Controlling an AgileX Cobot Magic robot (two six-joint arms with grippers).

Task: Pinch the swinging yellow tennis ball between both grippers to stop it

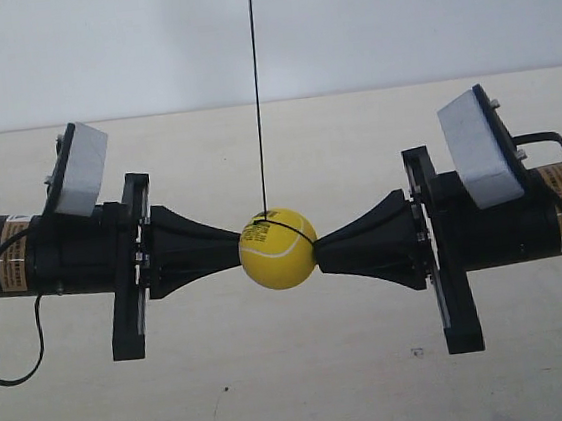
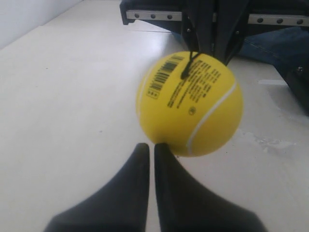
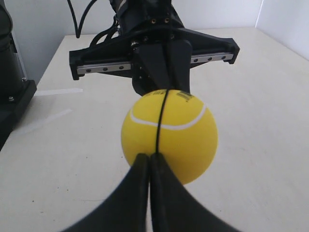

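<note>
**A:** Pinch status?

**B:** The yellow tennis ball [image 1: 277, 248] is hung on its string [image 1: 256, 92] above the table [image 1: 301, 399], between the two cone tips. In the exterior view contact is shown on both sides. The pinch is judged made, or nearly so.

**A:** Gripper state?

**B:** On the left gripper [image 2: 150, 147] the fingers [image 2: 130, 188] are drawn together with only a thin slit between them. Nothing is held inside. One tip is touching the ball's skin, on the side bearing the barcode [image 2: 161, 79]. On the right gripper [image 3: 149, 157] the fingers are closed flat against each other, and again nothing is held. Its tips are set on the ball at the black band [image 3: 161, 125].

**A:** What is needed to do it well?

**B:** Both tips should be set on one line through the ball's centre, at equal height. In the left wrist view the contact looks off the ball's middle, so a slip-out is judged possible. Force should be added lightly and evenly from both sides. Sideways push across the string should be avoided. Whether the ball is at rest cannot be told from this moment.
</note>
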